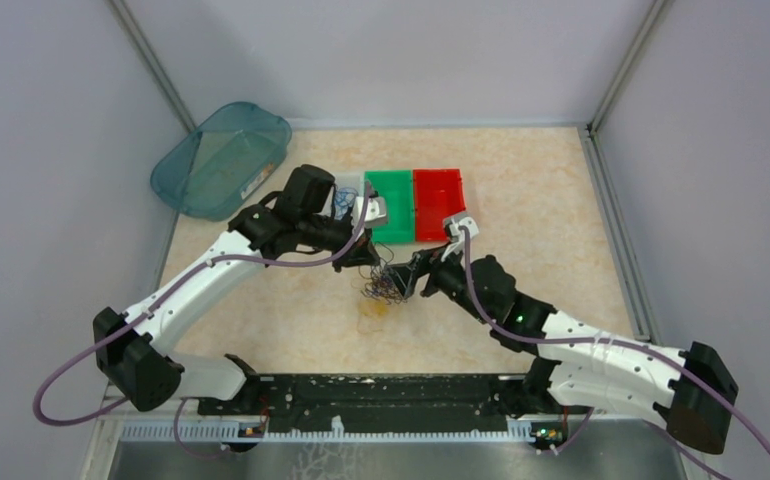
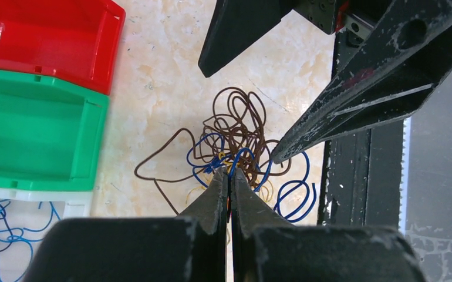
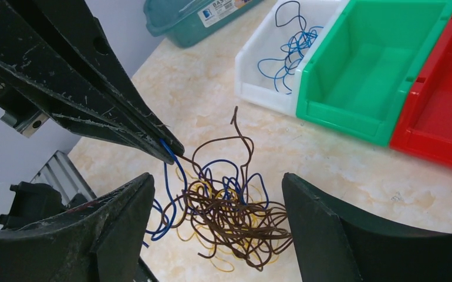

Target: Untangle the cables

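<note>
- The cables hang in one knotted bunch of brown, blue and yellow strands from the left gripper, above the marbled table. The bunch is on the near side of the row of bins, about in front of the green bin, between the two arm tips.
- Left gripper: jaws pressed together at the edge of the bunch, clamped on a blue cable. In the right wrist view that strand runs down from the fingertip into the tangle.
- Right gripper: jaws spread wide, one finger on each side of the bunch — holding nothing. Whether its fingers brush the outer loops cannot be told.
- One brown end sticks up out of the bunch; a long brown loop trails off to the side towards the bins.
- The white bin stands against the green one, and the red bin against the green one's other side.
- Loose blue wires, with one darker strand, lie inside the white bin; the green and red bins hold nothing visible.
- A teal container sits at the table's far left corner — well apart from the bunch.
</note>
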Controlling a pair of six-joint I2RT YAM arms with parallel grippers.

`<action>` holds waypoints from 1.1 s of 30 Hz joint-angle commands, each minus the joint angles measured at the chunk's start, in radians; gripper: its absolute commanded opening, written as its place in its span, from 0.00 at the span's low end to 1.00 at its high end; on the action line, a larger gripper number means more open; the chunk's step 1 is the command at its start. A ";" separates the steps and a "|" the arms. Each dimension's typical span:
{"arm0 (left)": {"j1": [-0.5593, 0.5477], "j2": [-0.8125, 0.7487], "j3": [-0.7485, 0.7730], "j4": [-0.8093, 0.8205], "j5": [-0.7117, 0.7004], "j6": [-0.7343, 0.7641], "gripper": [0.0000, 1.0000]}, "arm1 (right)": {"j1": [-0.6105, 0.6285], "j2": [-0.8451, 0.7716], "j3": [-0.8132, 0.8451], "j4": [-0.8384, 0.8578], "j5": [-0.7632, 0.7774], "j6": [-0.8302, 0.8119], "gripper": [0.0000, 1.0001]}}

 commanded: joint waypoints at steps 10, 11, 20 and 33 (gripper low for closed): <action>-0.005 -0.014 0.055 -0.050 0.160 -0.080 0.00 | 0.044 0.120 0.046 0.123 0.056 -0.060 0.80; -0.005 -0.011 0.060 -0.063 0.180 -0.074 0.00 | 0.047 0.135 0.048 0.128 0.064 -0.060 0.80; -0.005 0.002 0.152 -0.256 0.407 0.020 0.00 | 0.052 0.191 0.014 0.209 0.242 0.004 0.76; -0.004 0.017 0.287 -0.408 0.388 0.115 0.01 | 0.052 0.101 -0.187 0.215 0.308 0.135 0.65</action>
